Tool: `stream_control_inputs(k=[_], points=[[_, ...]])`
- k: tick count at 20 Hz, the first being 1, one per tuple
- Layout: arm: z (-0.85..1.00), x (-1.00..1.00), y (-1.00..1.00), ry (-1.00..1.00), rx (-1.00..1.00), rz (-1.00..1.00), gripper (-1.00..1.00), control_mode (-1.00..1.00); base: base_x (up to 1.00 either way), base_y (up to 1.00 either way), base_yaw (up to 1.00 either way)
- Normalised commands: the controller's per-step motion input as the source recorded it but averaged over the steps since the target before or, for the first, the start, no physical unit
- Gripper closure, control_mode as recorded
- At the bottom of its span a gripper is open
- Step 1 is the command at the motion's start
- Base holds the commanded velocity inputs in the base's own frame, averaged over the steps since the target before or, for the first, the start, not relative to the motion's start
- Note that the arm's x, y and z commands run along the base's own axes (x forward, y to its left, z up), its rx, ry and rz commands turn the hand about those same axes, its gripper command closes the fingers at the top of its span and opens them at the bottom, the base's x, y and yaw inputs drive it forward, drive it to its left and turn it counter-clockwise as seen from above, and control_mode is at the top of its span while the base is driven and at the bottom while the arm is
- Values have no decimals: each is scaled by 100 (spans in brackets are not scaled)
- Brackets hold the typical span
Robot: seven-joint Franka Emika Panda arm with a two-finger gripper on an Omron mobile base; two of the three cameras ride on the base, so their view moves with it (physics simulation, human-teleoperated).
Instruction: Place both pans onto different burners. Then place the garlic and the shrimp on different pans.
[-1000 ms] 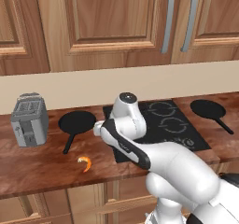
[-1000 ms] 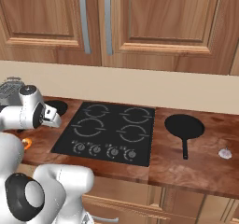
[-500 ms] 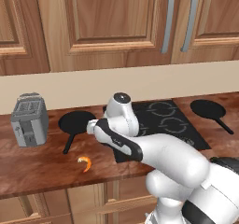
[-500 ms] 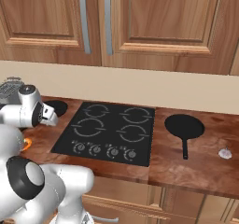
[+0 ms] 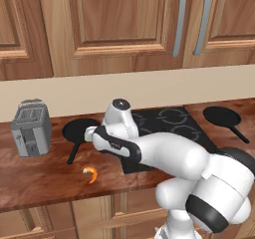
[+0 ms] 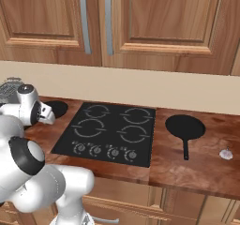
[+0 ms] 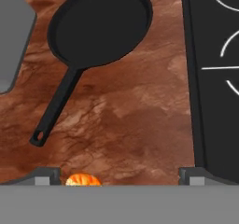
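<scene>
One black pan (image 7: 102, 24) lies on the wooden counter left of the cooktop, its long handle (image 7: 56, 108) pointing toward the front edge. It also appears in the left base view as the pan (image 5: 79, 129). My gripper (image 7: 120, 176) hovers above the counter between this pan and the cooktop, open, with nothing between its fingertips (image 7: 46, 174). The orange shrimp (image 5: 90, 174) lies near the front edge, below the pan handle. The second pan (image 6: 185, 127) rests right of the cooktop, and the pale garlic (image 6: 226, 153) sits to its right. The burners (image 6: 96, 128) are bare.
A grey toaster (image 5: 31, 128) stands at the far left of the counter, close to the left pan. The black cooktop (image 6: 70, 142) has knobs (image 6: 110, 151) along its front. Wooden cabinets (image 5: 124, 24) hang above the beige backsplash.
My arm has swung left, from over the cooktop toward the left pan. The pans, shrimp and garlic have stayed where they were, and the gripper has stayed open.
</scene>
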Motion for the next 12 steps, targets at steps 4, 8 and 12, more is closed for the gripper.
stream_control_inputs(k=[4, 8, 12], points=[[-9, 14, 27, 0, 0, 0, -100, -100, 0, 0, 0], [-12, 13, 28, 0, 0, 0, -100, -100, 0, 0, 0], [-15, 14, 27, 0, 0, 0, -100, -100, 0, 0, 0]])
